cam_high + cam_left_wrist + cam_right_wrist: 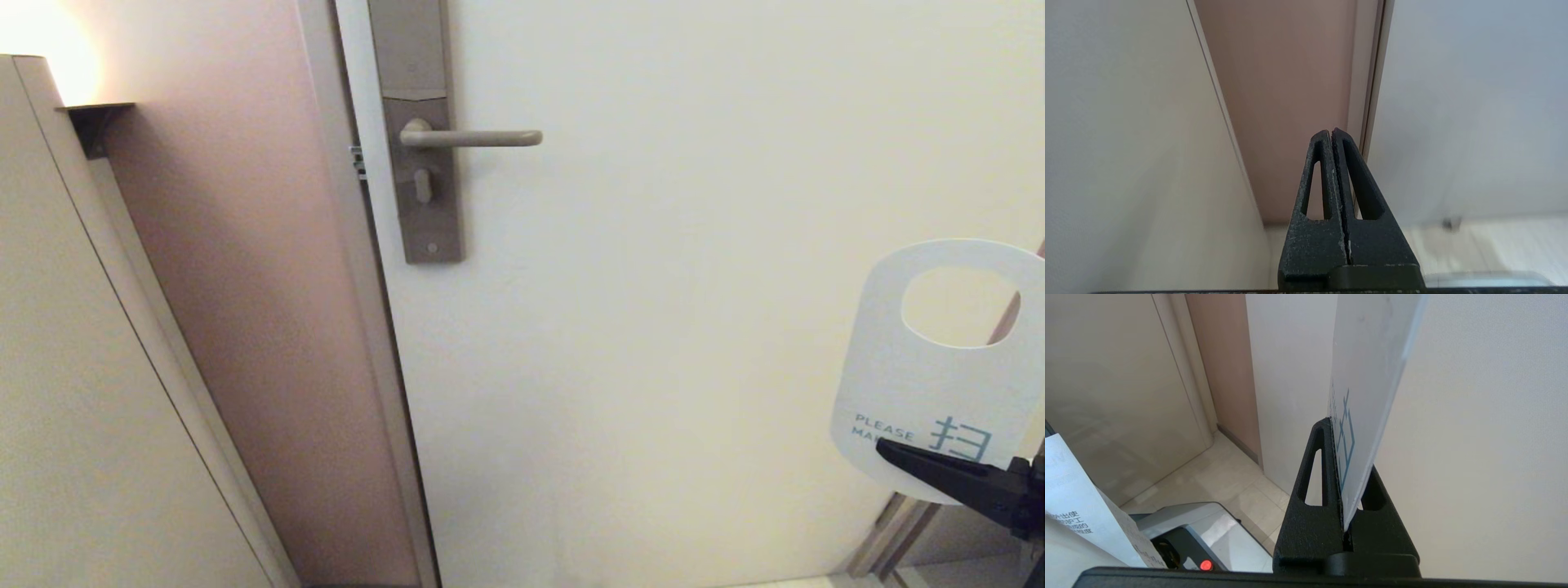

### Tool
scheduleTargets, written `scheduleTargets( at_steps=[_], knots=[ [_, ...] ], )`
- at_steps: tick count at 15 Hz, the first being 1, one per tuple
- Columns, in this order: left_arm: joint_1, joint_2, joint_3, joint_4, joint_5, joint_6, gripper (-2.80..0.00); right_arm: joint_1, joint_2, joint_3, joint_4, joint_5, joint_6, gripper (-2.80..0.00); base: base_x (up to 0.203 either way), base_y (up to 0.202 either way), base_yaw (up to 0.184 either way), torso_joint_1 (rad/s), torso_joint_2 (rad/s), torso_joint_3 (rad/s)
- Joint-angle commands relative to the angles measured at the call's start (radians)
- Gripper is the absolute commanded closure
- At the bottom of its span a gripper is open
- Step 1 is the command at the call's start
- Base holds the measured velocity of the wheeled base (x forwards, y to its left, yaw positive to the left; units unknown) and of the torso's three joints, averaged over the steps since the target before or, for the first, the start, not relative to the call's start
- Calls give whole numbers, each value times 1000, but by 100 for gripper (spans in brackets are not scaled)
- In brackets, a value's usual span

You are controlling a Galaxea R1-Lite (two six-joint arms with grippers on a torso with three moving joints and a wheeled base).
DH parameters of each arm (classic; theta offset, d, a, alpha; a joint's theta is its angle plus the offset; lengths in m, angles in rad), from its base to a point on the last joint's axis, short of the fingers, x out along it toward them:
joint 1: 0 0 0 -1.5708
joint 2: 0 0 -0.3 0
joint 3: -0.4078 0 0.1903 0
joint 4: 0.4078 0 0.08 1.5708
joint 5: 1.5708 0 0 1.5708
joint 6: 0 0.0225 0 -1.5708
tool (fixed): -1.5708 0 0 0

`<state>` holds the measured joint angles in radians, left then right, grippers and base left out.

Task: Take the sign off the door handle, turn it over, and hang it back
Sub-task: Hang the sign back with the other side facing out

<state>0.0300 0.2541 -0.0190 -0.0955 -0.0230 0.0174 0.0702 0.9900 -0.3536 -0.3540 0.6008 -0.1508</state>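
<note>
The sign (931,384) is off the door handle (473,138) and hangs in the air at the lower right, white "PLEASE MAKE" side toward me, oval hole uppermost. My right gripper (886,449) is shut on its lower end; in the right wrist view the sign (1367,384) stands edge-on between the black fingers (1310,486). The handle is bare, a beige lever on a tall grey-brown lock plate (420,196) at the upper left of the white door (694,245). My left gripper (1331,132) is shut and empty, seen only in the left wrist view, low by the door frame.
A pinkish wall (245,286) and a beige panel (65,367) stand left of the door frame. A lamp glows at the upper left corner (41,41). The robot base and a paper sheet (1081,522) show above tiled floor (1220,477).
</note>
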Motion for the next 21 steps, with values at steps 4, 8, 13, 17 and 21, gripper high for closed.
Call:
scheduleTargets(
  at_steps=[4, 8, 13, 17, 21],
  knots=[
    [-18, -185, -7, 17, 39, -3, 0, 0, -8, 5, -2, 2, -1, 0, 0, 0, 0, 0, 0, 0],
    [-29, -253, -15, 65, 43, -19, 0, 0, -11, -7, -10, 2, -1, 0, 0, 0, 0, 0, 0, 0],
    [-29, -253, -13, 63, 41, -70, 0, 0, -16, 2, -23, 2, -1, 0, 0, 0, 0, 0, 0, 0],
    [-29, -253, -12, 63, 17, -105, 0, 0, -16, 2, -23, 4, -1, 0, 0, 0, 0, 0, 0, 0],
    [-29, -253, -10, 51, 9, -143, 0, 0, -14, 0, -23, 2, -1, 0, 0, 0, 0, 0, 0, 0]
  ],
)
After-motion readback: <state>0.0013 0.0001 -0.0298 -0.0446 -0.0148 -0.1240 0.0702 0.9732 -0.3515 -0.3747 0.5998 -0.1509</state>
